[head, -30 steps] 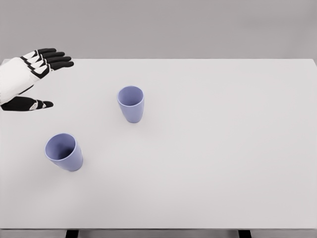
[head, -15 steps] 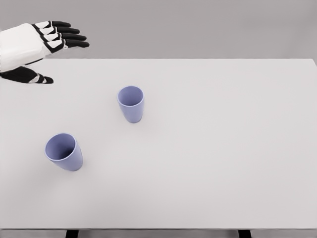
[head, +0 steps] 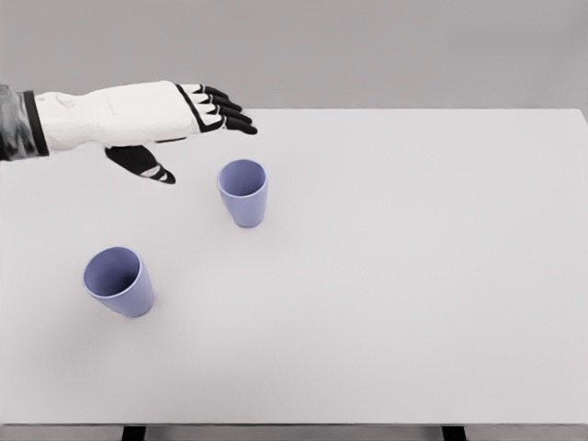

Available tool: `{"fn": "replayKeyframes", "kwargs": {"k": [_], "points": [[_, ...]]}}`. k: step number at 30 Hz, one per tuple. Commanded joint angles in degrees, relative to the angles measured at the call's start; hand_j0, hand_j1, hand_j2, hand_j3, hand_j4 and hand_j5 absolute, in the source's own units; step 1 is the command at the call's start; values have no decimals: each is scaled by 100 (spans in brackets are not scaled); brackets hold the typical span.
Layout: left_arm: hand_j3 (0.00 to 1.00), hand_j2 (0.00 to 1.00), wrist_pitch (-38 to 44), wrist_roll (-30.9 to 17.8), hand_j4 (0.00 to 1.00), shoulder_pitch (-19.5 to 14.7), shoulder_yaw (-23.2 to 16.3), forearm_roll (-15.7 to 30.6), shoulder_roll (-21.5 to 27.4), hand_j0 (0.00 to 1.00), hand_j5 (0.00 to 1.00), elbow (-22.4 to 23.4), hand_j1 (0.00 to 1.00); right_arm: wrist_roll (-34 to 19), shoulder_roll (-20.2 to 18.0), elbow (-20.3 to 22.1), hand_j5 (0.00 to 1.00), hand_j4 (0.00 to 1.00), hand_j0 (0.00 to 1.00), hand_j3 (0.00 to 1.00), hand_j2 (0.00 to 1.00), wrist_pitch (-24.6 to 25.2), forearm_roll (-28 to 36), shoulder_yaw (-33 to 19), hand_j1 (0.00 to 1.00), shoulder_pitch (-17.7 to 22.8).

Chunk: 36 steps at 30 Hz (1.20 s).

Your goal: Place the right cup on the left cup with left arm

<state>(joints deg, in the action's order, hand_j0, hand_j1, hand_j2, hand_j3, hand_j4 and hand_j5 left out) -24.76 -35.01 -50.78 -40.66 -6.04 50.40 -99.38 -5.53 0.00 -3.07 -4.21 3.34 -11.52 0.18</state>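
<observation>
Two lavender cups stand upright on the white table [head: 413, 276]. The right cup [head: 243, 193] is near the table's middle left. The left cup [head: 119, 281] stands closer to the front left. My left hand [head: 197, 138] reaches in from the left edge, hovering above and just behind-left of the right cup. Its fingers [head: 225, 110] are stretched out flat and its thumb [head: 145, 165] hangs below the palm, holding nothing. It does not touch either cup. The right arm is out of view.
The table's far edge runs just behind the left hand, with a plain grey wall beyond. Dark table legs [head: 452, 432] show below the front edge.
The left hand has swept from the far left edge rightward, first rising and then coming over the table, ending near the right cup. Both cups stayed put.
</observation>
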Motion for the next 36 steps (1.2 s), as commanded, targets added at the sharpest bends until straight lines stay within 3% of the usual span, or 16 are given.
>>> {"fn": "replayKeyframes", "kwargs": {"k": [1, 4, 6, 8, 11, 20, 26, 36], "points": [[100, 100, 41, 1, 100, -71, -741, 199, 102, 100, 100, 120, 100, -1, 0, 0, 100, 100, 100, 100, 100, -1, 0, 0, 100, 0], [100, 100, 498, 1, 100, -669, -1419, 796, 23, 100, 100, 604, 100, -1, 0, 0, 100, 100, 100, 100, 100, -1, 0, 0, 100, 0], [100, 100, 1350, 1, 100, -827, -1533, 1218, -21, 100, 100, 595, 100, -1, 0, 0, 100, 100, 100, 100, 100, -1, 0, 0, 100, 0], [100, 100, 2097, 1, 100, -1240, -1963, 1587, -118, 100, 100, 595, 100, -1, 0, 0, 100, 100, 100, 100, 100, -1, 0, 0, 100, 0], [100, 100, 3170, 1, 100, -1434, -2043, 1887, -206, 100, 100, 534, 100, -1, 0, 0, 100, 100, 100, 100, 100, -1, 0, 0, 100, 0], [98, 98, 3223, 1, 98, -1443, -2183, 1702, -302, 98, 98, 297, 98, -1, 0, 0, 100, 100, 100, 100, 100, -1, 0, 0, 100, 0], [99, 99, 3223, 1, 99, -1469, -2675, 1368, -452, 99, 99, 340, 99, -1, 0, 0, 100, 100, 100, 100, 100, -1, 0, 0, 100, 0], [99, 99, 3197, 1, 99, -1478, -2711, 762, -812, 99, 99, 516, 99, -1, 0, 0, 100, 100, 100, 100, 100, -1, -8, 0, 100, 0]]}}
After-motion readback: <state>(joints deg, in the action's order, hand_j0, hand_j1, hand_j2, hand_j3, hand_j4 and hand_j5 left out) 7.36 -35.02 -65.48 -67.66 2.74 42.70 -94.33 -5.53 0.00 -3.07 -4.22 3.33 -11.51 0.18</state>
